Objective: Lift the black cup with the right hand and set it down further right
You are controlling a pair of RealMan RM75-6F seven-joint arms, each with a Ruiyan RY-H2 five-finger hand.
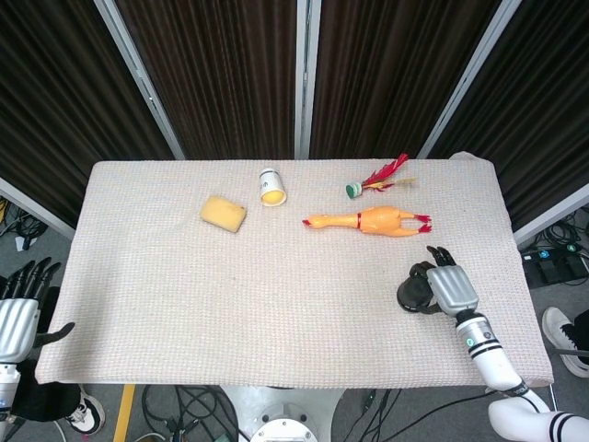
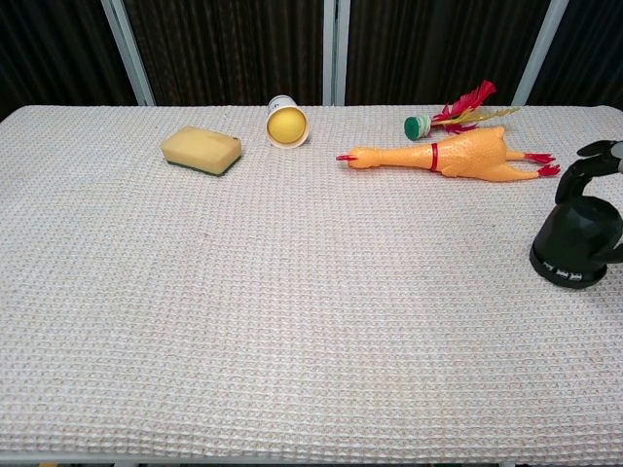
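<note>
The black cup (image 1: 412,295) (image 2: 574,248) stands upside down near the table's right edge, tipped a little, its rim just lifted off a black tray with dice in it. My right hand (image 1: 451,288) (image 2: 592,165) is against its right side. The fingers curl over the cup's far side and grip it. The chest view cuts off most of the hand, so only the dark fingers show. My left hand (image 1: 18,313) hangs off the table's front left corner with its fingers apart and nothing in it.
A rubber chicken (image 1: 368,221) (image 2: 453,156) lies just behind the cup, with a feathered shuttlecock (image 1: 377,180) (image 2: 458,112) beyond it. A white cup (image 1: 271,187) on its side and a yellow sponge (image 1: 224,214) sit at the back centre-left. The table's right edge (image 1: 525,304) is close.
</note>
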